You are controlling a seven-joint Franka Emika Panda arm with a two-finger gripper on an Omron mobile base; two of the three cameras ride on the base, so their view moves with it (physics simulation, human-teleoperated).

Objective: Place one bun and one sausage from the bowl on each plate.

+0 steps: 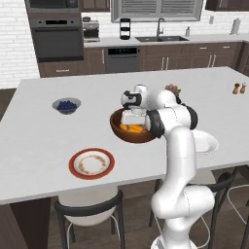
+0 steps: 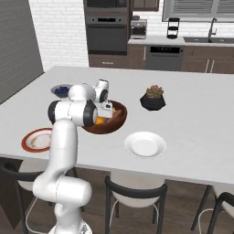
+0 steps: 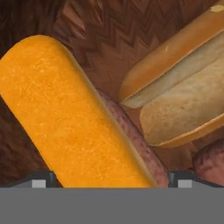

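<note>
Wooden bowl (image 1: 137, 132) at counter (image 1: 39, 131) centre holds buns and sausages; rimmed plate (image 1: 91, 163) front-left of it, plain plate (image 2: 145, 145) front-right, blueberry bowl (image 1: 66, 105) behind-left, plant pot (image 2: 154, 98) behind-right.

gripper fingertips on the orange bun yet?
Cannot tell. Hand view: open gripper straddles the orange oblong bun in the dark wooden bowl; fingertip contact is hidden.

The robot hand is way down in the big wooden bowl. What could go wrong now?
1. The open gripper sits astride the orange bun, which lies on a sausage. It might pinch both or nudge the sausage aside.
2. The split bun lies close by and could get knocked.
3. The bowl may slide if the hand pushes its wall.
4. Both plates, red-rimmed and white, are bare, so much carrying remains.
</note>
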